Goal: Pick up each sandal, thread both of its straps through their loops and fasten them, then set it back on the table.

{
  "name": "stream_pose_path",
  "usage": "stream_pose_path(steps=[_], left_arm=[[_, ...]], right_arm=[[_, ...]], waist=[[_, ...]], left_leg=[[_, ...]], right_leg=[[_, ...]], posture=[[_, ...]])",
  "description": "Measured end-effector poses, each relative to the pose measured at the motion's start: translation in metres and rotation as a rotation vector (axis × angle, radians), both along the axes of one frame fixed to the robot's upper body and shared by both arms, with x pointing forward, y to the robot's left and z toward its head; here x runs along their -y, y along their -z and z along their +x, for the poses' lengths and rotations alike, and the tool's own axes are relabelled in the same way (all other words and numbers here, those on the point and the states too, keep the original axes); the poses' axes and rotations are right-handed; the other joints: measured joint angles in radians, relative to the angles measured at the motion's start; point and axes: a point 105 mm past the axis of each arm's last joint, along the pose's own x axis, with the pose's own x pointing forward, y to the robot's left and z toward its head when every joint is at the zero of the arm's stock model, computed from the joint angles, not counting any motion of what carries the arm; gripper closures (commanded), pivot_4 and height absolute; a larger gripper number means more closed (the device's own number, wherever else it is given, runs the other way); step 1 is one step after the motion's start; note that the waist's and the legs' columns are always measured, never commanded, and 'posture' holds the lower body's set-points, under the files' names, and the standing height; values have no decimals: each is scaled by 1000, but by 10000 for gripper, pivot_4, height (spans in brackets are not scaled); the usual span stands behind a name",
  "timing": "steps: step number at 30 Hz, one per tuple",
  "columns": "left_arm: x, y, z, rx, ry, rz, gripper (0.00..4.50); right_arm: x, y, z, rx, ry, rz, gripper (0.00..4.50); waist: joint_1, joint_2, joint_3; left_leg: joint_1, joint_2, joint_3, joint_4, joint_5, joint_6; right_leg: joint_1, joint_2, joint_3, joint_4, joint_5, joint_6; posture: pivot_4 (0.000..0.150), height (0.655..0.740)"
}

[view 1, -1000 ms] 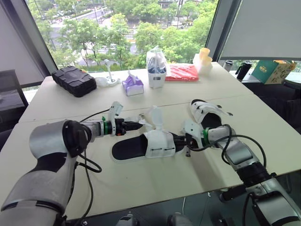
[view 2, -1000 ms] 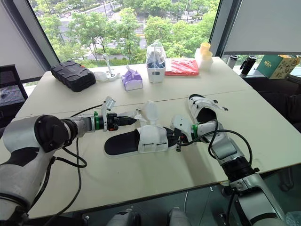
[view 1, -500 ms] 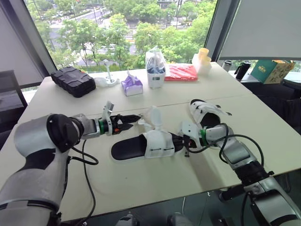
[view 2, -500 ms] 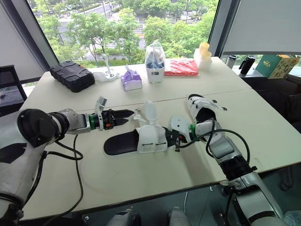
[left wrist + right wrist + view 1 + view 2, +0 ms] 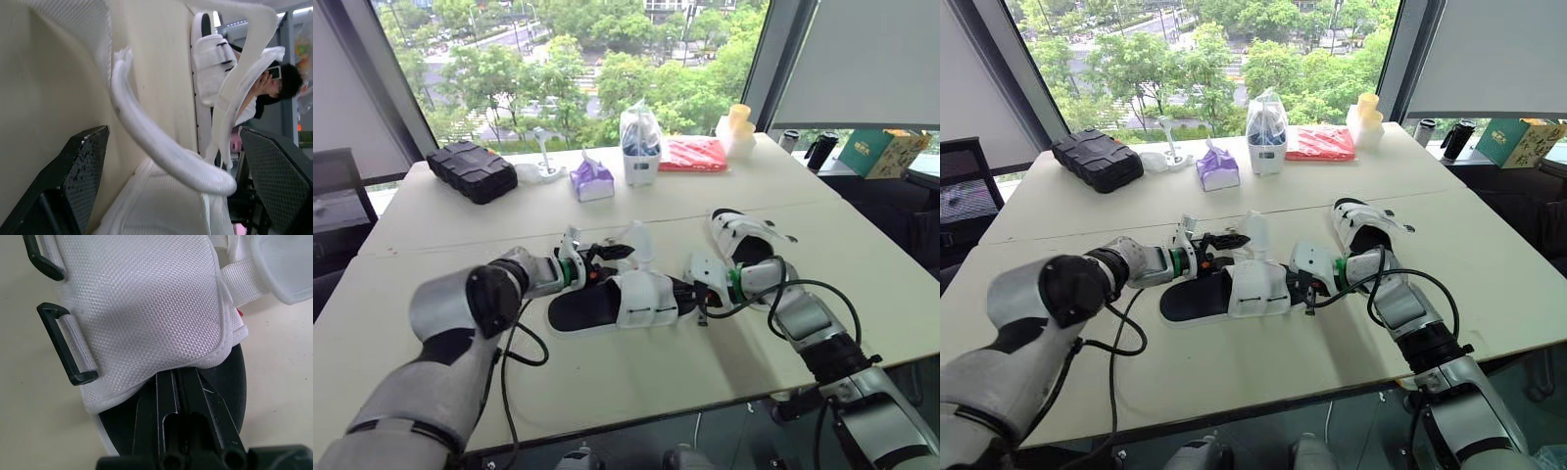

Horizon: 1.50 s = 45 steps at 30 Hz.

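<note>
Your near sandal [image 5: 617, 302] lies mid-frame on the pale counter [image 5: 636, 377], long axis left to right, heel left, toe right. Your left gripper [image 5: 619, 257] is spread astride its loose white strap [image 5: 161, 147]. Your right gripper [image 5: 687, 291] is pressed together at the toe. Beyond the counter, windows [image 5: 558, 69] show trees.

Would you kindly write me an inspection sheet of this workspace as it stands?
Surface: white table, two tops butted together.
Job's things: near sandal lying flat, strap standing loose; far sandal beyond it.
Clutter: black case, purple tissue pack, bagged container, red packet, along the far side.
Grippers: left gripper open around the strap; right gripper shut, on the near sandal's insole.
Cables: black cables loop from both wrists.
Surroundings: window onto trees; green box at right.
</note>
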Motion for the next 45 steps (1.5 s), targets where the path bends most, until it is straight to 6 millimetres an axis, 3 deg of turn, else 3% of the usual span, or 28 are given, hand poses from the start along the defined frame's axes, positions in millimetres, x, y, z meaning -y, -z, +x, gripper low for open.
stream_pose_path(steps=[14,31,45], left_arm=[[-6,-5,19,21,-228,-153,929],[-22,-49,22,160,-313,-434,929],[-30,-76,20,259,-294,-457,929]], right_arm=[[-3,2,-1,-3,-7,-1,45000],[-3,1,0,5,-11,-4,45000],[-3,1,0,19,-18,-15,45000]], waist=[[-3,0,0],[-4,0,0],[-4,0,0]], left_leg=[[5,0,-1,-3,-1,-1],[4,1,-1,-4,-2,-3],[4,1,-1,-4,-2,-3]], right_leg=[[5,0,0,-4,0,0],[4,1,0,-7,0,0],[5,1,0,-7,0,0]], posture=[[1500,7400],[1500,7400],[1500,7400]])
